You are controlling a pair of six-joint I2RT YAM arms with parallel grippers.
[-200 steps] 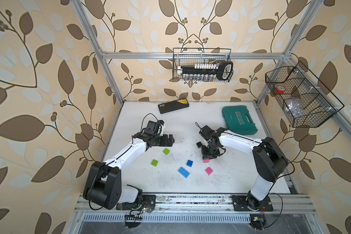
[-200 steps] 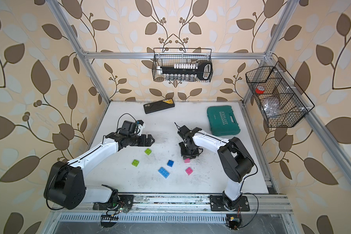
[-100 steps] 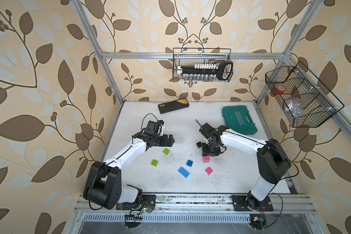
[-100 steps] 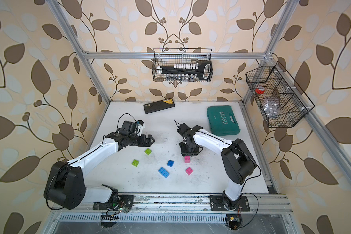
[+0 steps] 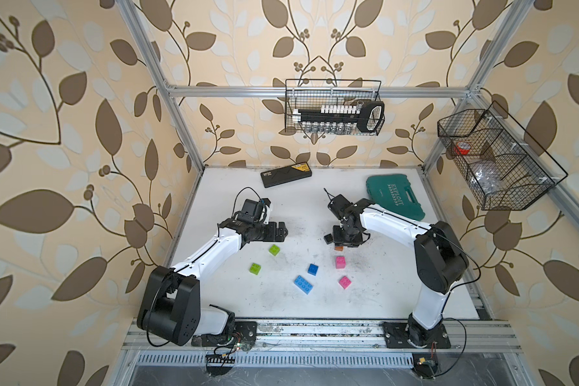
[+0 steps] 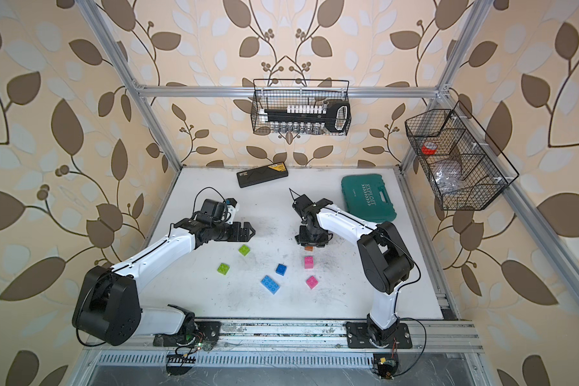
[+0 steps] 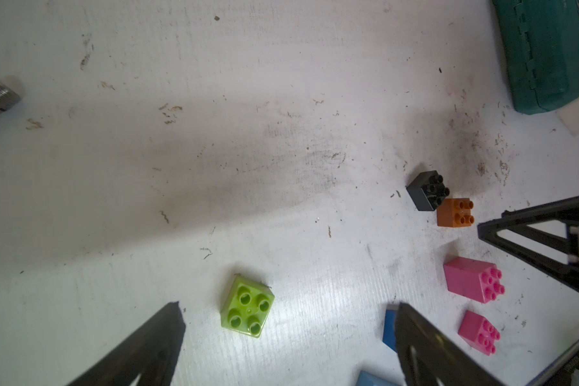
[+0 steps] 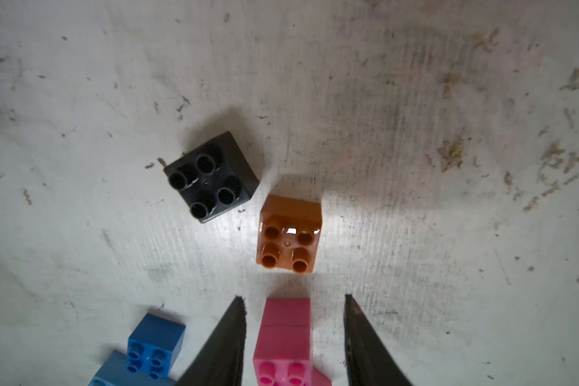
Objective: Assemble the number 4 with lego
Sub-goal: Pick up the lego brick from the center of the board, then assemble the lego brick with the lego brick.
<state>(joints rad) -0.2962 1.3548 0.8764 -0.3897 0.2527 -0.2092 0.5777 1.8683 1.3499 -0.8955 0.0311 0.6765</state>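
We point our right gripper (image 8: 292, 299) down, fingers spread clear of the pink stack (image 8: 286, 331) on the table (image 5: 381, 294), now backed off it; our left gripper (image 5: 282, 230) hovers tilted down, spread wide, near a lime brick (image 5: 274, 250).

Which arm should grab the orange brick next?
Right. The right gripper hangs open just beside the orange brick; the left gripper, also open, sits farther off, nearer a green brick.
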